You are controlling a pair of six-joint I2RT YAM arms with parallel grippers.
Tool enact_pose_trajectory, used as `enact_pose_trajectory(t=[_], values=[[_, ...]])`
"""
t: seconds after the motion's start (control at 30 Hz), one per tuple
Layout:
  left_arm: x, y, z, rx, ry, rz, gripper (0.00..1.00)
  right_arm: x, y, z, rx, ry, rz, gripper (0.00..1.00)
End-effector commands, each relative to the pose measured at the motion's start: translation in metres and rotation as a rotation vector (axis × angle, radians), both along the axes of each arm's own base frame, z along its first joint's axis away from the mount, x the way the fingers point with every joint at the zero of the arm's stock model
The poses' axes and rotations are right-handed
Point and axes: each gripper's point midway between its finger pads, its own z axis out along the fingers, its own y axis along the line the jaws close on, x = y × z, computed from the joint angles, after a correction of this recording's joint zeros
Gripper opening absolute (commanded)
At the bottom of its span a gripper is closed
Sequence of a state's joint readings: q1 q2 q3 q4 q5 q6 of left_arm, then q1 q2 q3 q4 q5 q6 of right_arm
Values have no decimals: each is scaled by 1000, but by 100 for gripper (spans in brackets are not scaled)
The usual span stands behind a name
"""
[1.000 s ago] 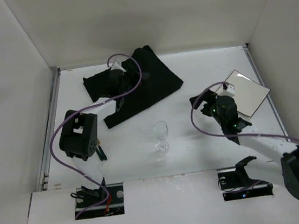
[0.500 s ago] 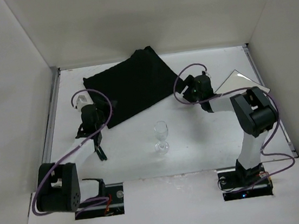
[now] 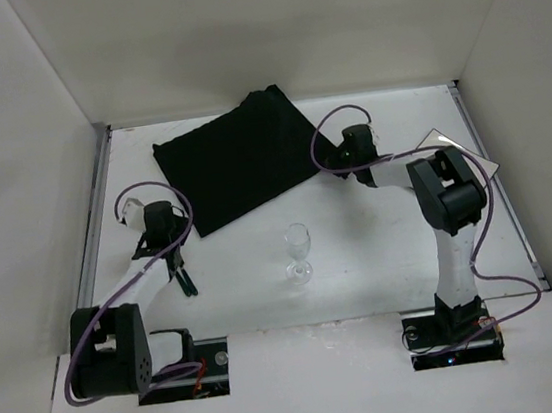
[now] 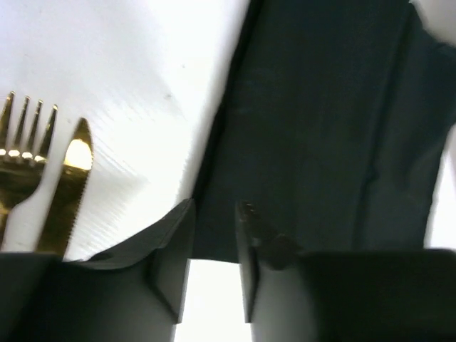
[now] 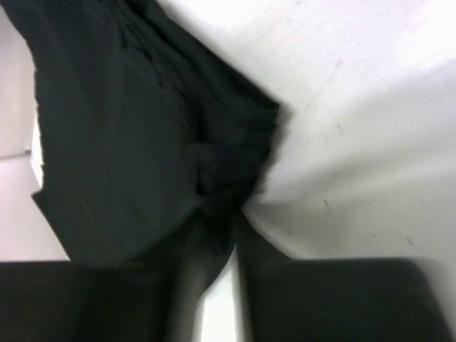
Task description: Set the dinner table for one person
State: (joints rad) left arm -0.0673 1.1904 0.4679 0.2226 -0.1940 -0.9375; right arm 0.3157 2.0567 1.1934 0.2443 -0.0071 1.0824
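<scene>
A black placemat (image 3: pixel 240 160) lies askew at the back of the white dinner table (image 3: pixel 362 246). My left gripper (image 3: pixel 176 229) is at its near left corner. In the left wrist view its fingers (image 4: pixel 246 235) stand a narrow gap apart astride the placemat's (image 4: pixel 320 128) edge, and a pinch does not show. My right gripper (image 3: pixel 338 155) is at the mat's right corner. The right wrist view shows that gripper (image 5: pixel 231 214) shut on a bunched fold of the placemat (image 5: pixel 107 128).
A wine glass (image 3: pixel 299 249) stands upright mid-table. A gold fork (image 4: pixel 25 142) and knife (image 4: pixel 75 185) lie on the near side of my left gripper, dark in the top view (image 3: pixel 184 276). The square white plate (image 3: pixel 437 139) at the right is mostly hidden by my right arm.
The left arm drew back from the far side of the placemat to its near left corner. The right arm swung from the plate to the mat's right corner. Both jaws narrowed.
</scene>
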Motion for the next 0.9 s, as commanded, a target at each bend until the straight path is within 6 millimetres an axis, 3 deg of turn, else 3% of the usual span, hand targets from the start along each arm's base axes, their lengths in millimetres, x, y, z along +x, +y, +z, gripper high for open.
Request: enact_pose_trajectory(t=[0.0, 0.07, 0.2, 0.57, 0.87], values=[[14, 12, 9, 34, -10, 37, 19, 8, 2, 7, 8, 8, -45, 11], [17, 18, 3, 36, 12, 57, 14, 3, -6, 16, 1, -28, -75, 6], [30, 21, -13, 38, 69, 61, 13, -22, -24, 26, 0, -90, -131, 5], [76, -16, -40, 15, 128, -31, 13, -83, -35, 17, 73, -136, -164, 5], [120, -30, -49, 4, 129, -70, 12, -122, -35, 6, 78, -138, -160, 5]])
